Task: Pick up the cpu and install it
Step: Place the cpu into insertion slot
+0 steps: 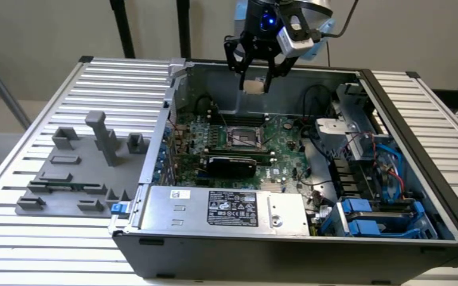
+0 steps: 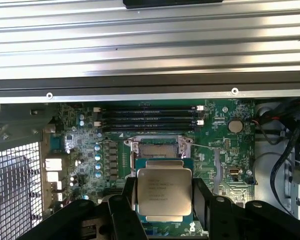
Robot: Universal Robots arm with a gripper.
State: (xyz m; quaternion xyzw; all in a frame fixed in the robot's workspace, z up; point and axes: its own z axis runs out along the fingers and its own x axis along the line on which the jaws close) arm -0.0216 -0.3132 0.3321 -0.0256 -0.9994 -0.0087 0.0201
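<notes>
1. Now gripper (image 1: 254, 80) fingers (image 2: 124, 204) clamp the cpu (image 2: 163, 192) by two opposite edges.
2. The cpu hangs in air over the open case (image 1: 293, 256), at 12 o'clock from the socket (image 1: 243, 138) in exterior view.
3. Grey fixture blocks (image 1: 78, 173) sit at 9 o'clock of the case.

The gripper (image 1: 254, 78) is built in matte black throughout. Its body is bulky and rounded, and two jointed fingers (image 1: 234, 58) are hung from it, each made up of short angular links. A small blue light (image 1: 271, 18) is seen glowing on the front of the body. A pale grey and white camera box (image 1: 296, 37) is mounted on one side, and a thin dark cable (image 1: 347, 21) is looped out from behind it. In the wrist view the fingers (image 2: 121, 214) are shown as broad black bars with faceted edges and flat inner faces, and a dull sheen is picked up along their upper surfaces.
</notes>
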